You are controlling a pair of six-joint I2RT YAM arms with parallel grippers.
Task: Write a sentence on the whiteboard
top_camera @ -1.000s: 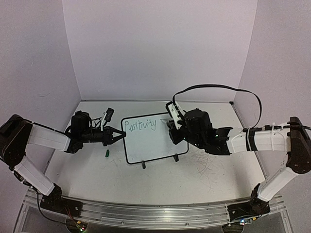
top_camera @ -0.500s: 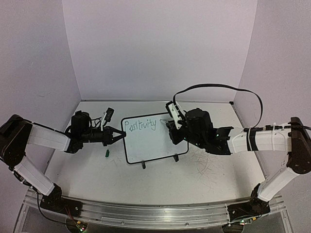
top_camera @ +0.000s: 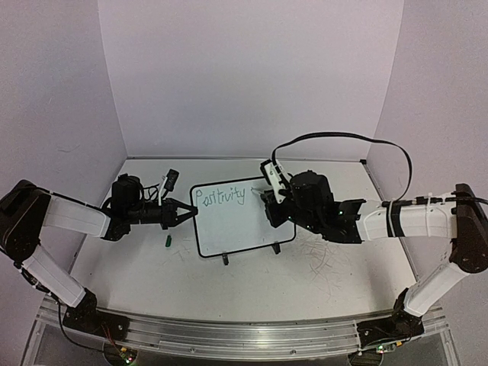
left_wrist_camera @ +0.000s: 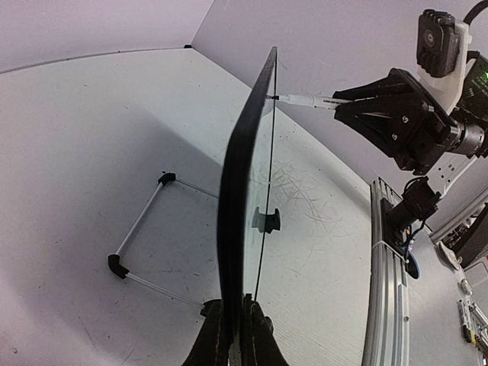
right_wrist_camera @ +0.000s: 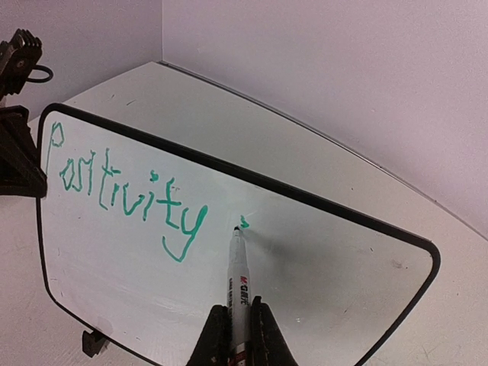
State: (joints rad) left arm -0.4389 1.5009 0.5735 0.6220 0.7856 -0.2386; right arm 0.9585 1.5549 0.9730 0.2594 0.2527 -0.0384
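Note:
The whiteboard [top_camera: 236, 223] stands tilted on its wire stand mid-table. It also shows in the right wrist view [right_wrist_camera: 320, 267] and edge-on in the left wrist view [left_wrist_camera: 236, 175]. The sentence [right_wrist_camera: 126, 194] reads "Positivity" in green, with a small green dot [right_wrist_camera: 245, 222] after it. It shows in the top view too [top_camera: 219, 197]. My left gripper [left_wrist_camera: 235, 324] is shut on the board's left edge. My right gripper [right_wrist_camera: 236, 320] is shut on a white marker [right_wrist_camera: 238, 278], whose tip sits at the board by the green dot.
A small green marker cap [top_camera: 168, 242] lies on the table left of the board. Faint grey scribbles [top_camera: 324, 255] mark the tabletop at the right. The wire stand [left_wrist_camera: 141, 236] sits behind the board. Lilac walls enclose the table.
Both arms and the board hold almost the same place. The marker tip stays at the spot right of "Positivity".

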